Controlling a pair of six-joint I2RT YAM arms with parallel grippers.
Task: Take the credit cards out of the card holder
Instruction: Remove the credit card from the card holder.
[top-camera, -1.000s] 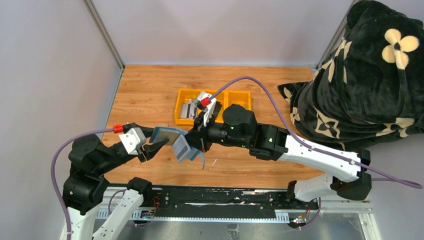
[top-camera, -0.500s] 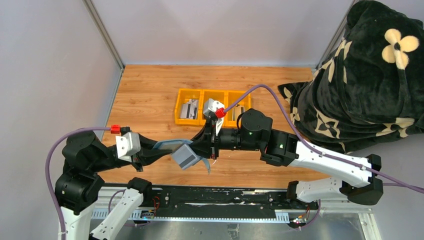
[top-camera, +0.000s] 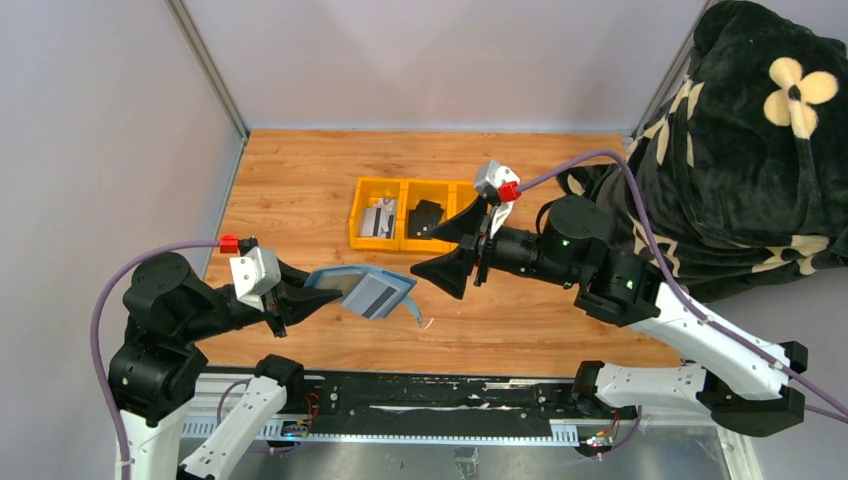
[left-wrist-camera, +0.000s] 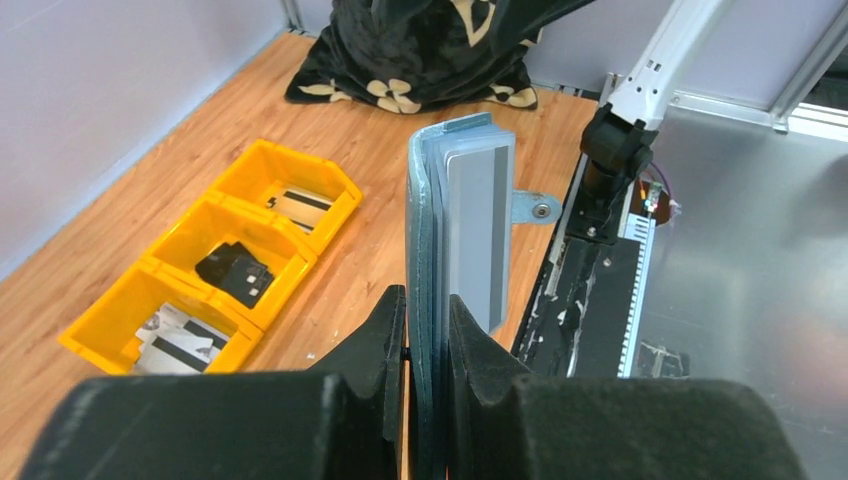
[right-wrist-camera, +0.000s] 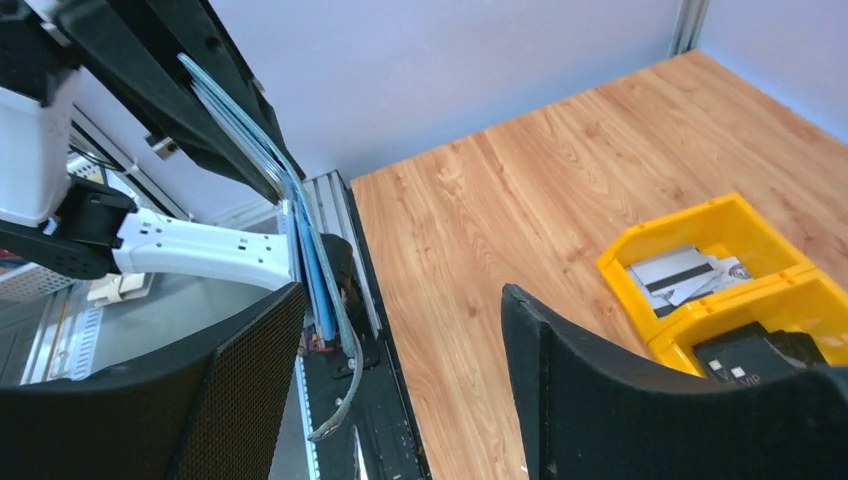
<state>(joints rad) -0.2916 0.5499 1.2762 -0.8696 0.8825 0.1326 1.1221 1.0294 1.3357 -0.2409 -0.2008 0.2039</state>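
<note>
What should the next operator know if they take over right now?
Left gripper: shut on the blue-grey folding card holder, held up off the wooden table.
Right gripper: open, empty, beside the holder.
Done: white striped credit cards lie in the yellow three-compartment plastic tray.
To do: a pale-grey card sits in the holder; pull it out.

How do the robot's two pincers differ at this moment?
The left pincer is shut on the blue-grey card holder, holding it in the air; the right pincer stands wide open and holds nothing. The right pincer hangs high above the table, well away from the yellow tray, and the left pincer is well away from it too. Both are black and point towards each other.
</note>
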